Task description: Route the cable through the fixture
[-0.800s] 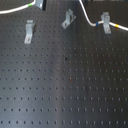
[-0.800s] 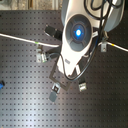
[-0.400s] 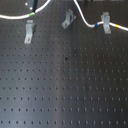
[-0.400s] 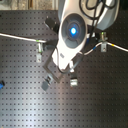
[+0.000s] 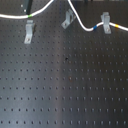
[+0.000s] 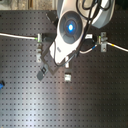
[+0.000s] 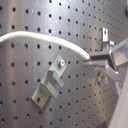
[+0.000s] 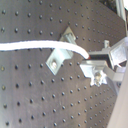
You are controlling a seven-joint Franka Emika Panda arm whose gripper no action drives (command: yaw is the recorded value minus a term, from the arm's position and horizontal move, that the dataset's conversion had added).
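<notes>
Where the first exterior view looks along the counter [image 5: 65,85], the cable [image 5: 80,19] snakes past three metal clips [image 5: 29,33], in the first wrist view the tool [image 7: 98,59] pinches the cable's middle, beside a clip.
</notes>
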